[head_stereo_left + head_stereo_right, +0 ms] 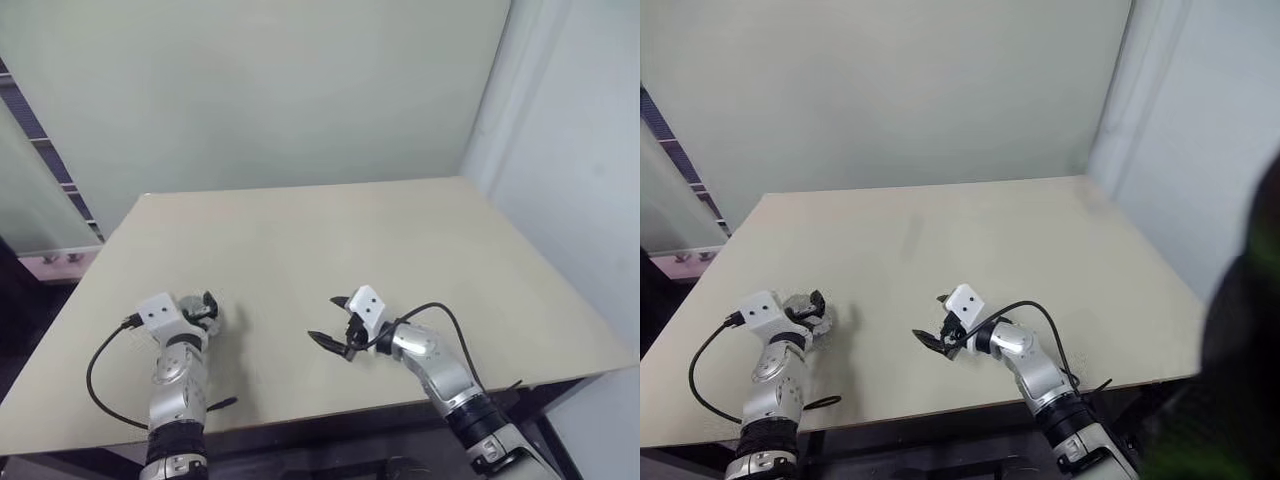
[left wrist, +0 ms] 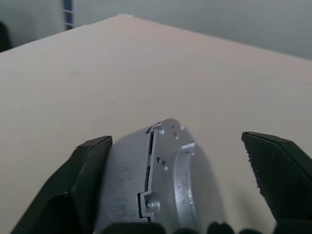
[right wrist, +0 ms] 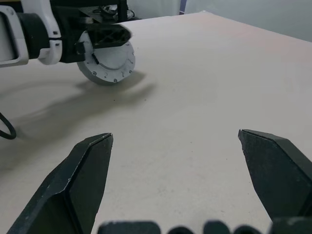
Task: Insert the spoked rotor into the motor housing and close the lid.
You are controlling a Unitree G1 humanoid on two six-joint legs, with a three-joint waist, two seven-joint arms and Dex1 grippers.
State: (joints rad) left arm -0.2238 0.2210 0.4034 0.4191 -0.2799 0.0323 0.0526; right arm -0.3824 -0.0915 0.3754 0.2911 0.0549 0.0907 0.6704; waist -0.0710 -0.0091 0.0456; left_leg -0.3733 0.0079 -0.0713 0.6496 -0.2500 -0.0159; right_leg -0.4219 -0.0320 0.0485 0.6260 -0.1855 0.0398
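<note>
The motor housing (image 3: 109, 61) is a round silver casing standing on its edge on the table, tilted, with a seam between its two halves where the lid sits on it. My left gripper (image 2: 176, 138) is open around the housing (image 2: 161, 185): one finger touches its flat side and the other stands clear with a gap. The right gripper (image 1: 324, 318) hovers open and empty over the table's near middle, to the right of the housing. The spoked rotor is hidden or out of view.
The beige table (image 1: 400, 240) runs to a pale wall at the back, and its front edge lies just below both arms. A black cable (image 1: 100, 380) loops off the left wrist.
</note>
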